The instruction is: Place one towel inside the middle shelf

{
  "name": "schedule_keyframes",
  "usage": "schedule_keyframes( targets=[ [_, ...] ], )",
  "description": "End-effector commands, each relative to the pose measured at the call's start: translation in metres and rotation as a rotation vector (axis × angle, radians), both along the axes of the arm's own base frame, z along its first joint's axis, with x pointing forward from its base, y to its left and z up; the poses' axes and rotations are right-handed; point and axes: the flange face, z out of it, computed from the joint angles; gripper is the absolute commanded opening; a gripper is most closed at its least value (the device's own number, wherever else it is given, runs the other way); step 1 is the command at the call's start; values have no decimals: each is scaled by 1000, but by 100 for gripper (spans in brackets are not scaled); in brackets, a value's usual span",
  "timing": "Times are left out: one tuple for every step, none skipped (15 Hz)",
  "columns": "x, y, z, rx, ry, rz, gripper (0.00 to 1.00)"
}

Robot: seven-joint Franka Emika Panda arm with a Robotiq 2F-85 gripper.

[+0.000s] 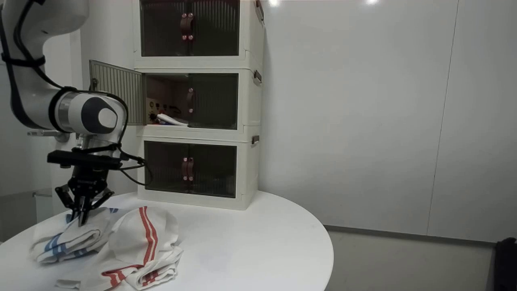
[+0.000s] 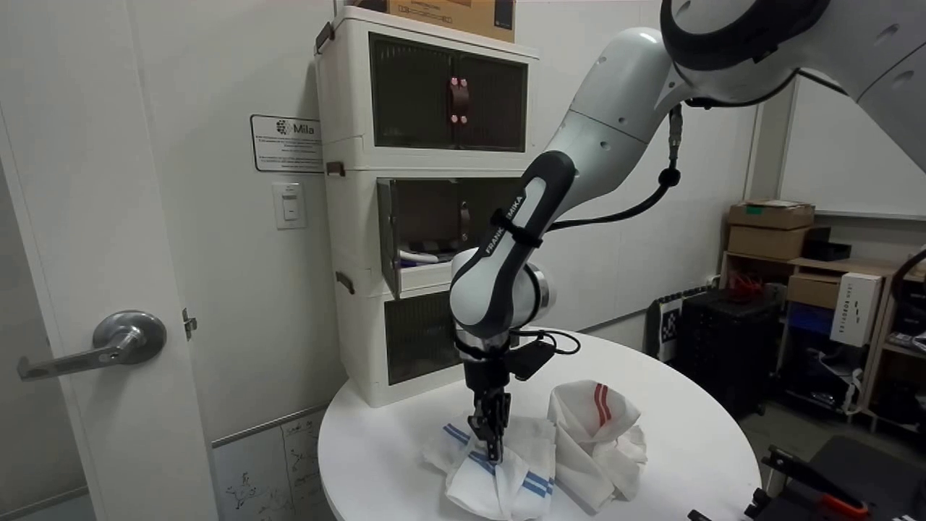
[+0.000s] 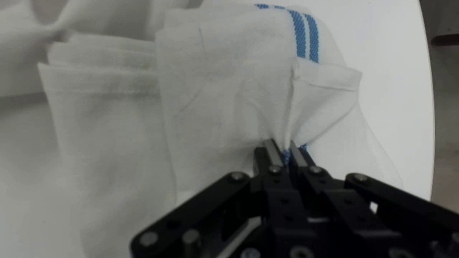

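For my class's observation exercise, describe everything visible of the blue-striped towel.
The blue-striped towel is soft-looking white cloth with paired blue stripes. Folded in rumpled layers, it lies on the round white table, close beside the red-striped towel. The downward-pointing gripper pinches a fold of it, and creases run toward the grip.

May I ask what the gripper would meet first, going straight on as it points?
Most likely more of the blue-striped towel the gripper pinches, though what lies under its folds is unclear.

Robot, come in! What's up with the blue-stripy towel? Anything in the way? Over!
Gripper shut on blue-striped towel. It's on table, not yet shelved. Red-striped towel beside it, may snag. Middle shelf: one door open, something white inside.
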Motion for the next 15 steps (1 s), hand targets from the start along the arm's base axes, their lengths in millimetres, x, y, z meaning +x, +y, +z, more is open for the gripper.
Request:
schedule_keyframes(
  targets=[
    [-4, -8, 17, 47, 26, -71, 2],
    [-4, -10, 21, 53, 22, -93, 2],
    [-3, -11, 25, 57, 14, -108, 2],
    [-1, -14, 32, 54, 0, -121, 2],
    [0, -16, 37, 49, -11, -133, 2],
    [2, -19, 46, 43, -31, -142, 2],
    [4, -22, 54, 36, -49, -150, 2],
    [7, -24, 64, 28, -71, -159, 2],
    [10, -26, 72, 23, -87, -166, 2],
    [13, -28, 82, 15, -102, -173, 2],
    [17, -30, 89, 9, -111, -177, 2],
    [20, -31, 96, 3, -118, -178, 2],
    [22, -33, 101, -2, -126, -181, 2],
    [25, -33, 108, -10, -135, -183, 2],
    [26, -34, 112, -16, -143, -183, 2]
  ],
)
